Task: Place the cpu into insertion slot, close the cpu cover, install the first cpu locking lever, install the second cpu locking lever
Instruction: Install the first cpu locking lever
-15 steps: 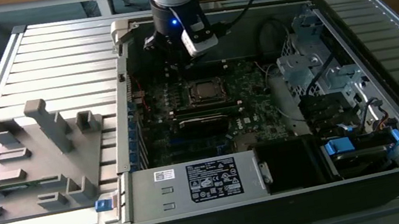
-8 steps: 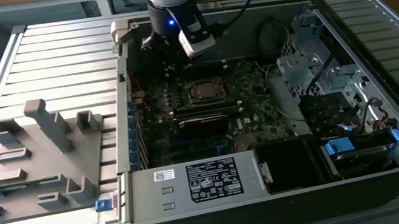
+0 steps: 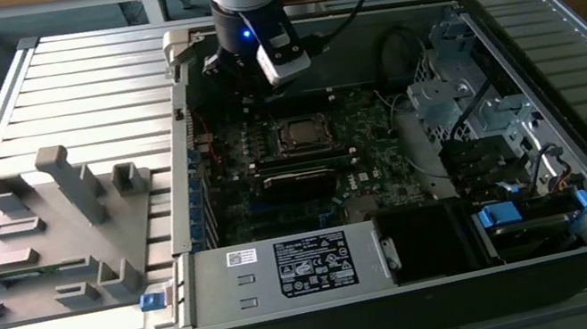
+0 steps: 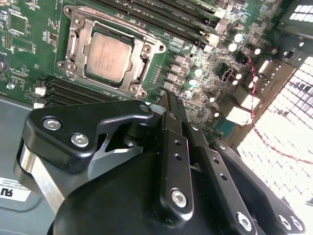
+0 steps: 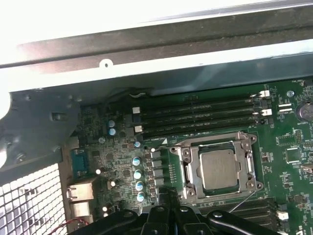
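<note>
Ignore the grey moulded plastic fixture (image 3: 52, 234) on the exterior view's left; nothing on it matters here. The black two-finger gripper (image 5: 168, 196) is clenched on nothing, tips pressed together. It hangs just over the green motherboard (image 5: 286, 132), beside the socket and clear of it. My read is that you're at the lever stage. The cpu (image 5: 219, 169), a small flat square chip with a dull silver-grey top, sits in the socket. The cpu cover (image 5: 190, 171), a thin silver metal frame, lies flat around it. Use the closed tip as a pusher. Meet the thin wire locking lever (image 5: 241, 201) near its free end, then press down and sideways in one slow arc. Stay off the teal-topped capacitors (image 5: 138, 174) and the long black memory sticks (image 5: 195, 115). I can't tell whether either lever is hooked. The chip looks level in its seat, with the cover's window centred on it. The silver drive cage (image 3: 444, 93) on the exterior view's right is well apart.
</note>
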Tool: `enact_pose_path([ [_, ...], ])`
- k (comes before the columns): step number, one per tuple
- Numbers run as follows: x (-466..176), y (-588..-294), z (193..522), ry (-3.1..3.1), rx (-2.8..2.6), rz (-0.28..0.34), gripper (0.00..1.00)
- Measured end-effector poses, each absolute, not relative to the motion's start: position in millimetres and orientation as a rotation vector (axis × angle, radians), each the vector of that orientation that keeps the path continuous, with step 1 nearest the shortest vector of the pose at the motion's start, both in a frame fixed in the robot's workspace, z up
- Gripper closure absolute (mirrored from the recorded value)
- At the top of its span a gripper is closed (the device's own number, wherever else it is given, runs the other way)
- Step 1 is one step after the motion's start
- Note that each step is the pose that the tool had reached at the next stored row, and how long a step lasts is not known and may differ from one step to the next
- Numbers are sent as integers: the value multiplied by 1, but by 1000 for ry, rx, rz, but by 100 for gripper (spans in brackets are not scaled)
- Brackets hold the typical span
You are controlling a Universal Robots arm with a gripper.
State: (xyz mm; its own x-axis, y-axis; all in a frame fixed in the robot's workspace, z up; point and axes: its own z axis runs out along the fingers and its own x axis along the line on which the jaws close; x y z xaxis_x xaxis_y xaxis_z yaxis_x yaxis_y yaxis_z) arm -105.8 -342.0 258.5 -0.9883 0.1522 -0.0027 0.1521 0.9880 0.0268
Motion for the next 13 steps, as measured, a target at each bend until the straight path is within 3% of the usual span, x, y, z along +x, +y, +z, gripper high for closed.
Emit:
enact_pose_path([
  [9, -110, -342, 258, 3128, 239, 42, 90],
  [13, -111, -342, 258, 3129, 239, 79, 90],
])
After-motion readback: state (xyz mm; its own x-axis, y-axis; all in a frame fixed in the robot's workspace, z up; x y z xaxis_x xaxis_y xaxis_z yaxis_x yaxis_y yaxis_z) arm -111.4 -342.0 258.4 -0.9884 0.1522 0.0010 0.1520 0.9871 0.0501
